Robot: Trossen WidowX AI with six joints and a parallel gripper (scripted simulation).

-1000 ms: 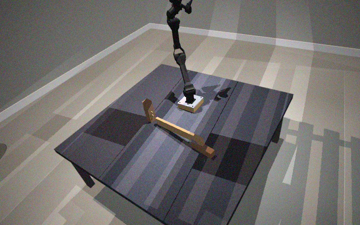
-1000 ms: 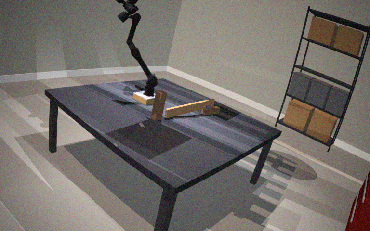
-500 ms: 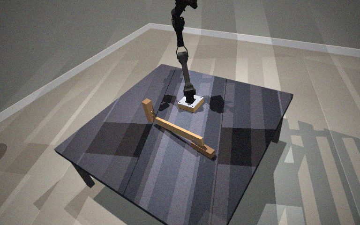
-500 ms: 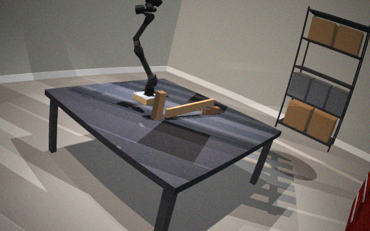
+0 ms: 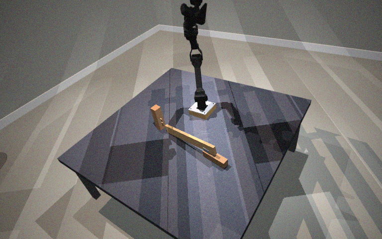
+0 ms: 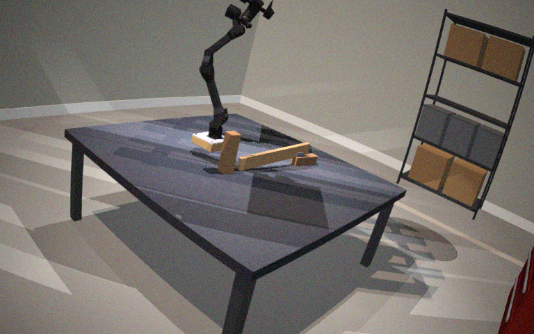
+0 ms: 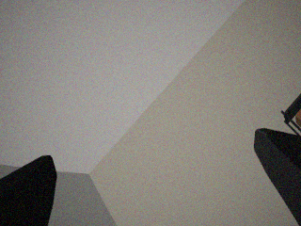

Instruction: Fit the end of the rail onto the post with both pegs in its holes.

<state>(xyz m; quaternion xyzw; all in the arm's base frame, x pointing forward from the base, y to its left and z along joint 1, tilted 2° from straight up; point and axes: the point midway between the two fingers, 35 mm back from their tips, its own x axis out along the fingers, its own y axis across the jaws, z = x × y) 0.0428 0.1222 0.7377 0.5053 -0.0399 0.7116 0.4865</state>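
The wooden rail (image 5: 191, 136) (image 6: 275, 156) slopes, its near end low at the table just in front of the post and its far end raised at the footboard block (image 5: 222, 162) (image 6: 306, 160). The short post (image 5: 157, 117) (image 6: 229, 153) stands upright. Small pegs (image 5: 161, 121) show on its rail-facing side in the top view. The rail's end is apart from the post; its holes are not visible. My gripper (image 7: 157, 153) is open and empty, with its fingers wide apart. It is high above the table, far from the rail, at the top edge of the top and exterior views.
The arm's base (image 5: 197, 113) (image 6: 208, 145) stands on the table (image 5: 126, 197) (image 6: 197, 197), behind the rail in the top view and near the post. A shelf rack with boxes (image 6: 464, 45) stands beyond the table. The wrist view shows mostly wall and ceiling.
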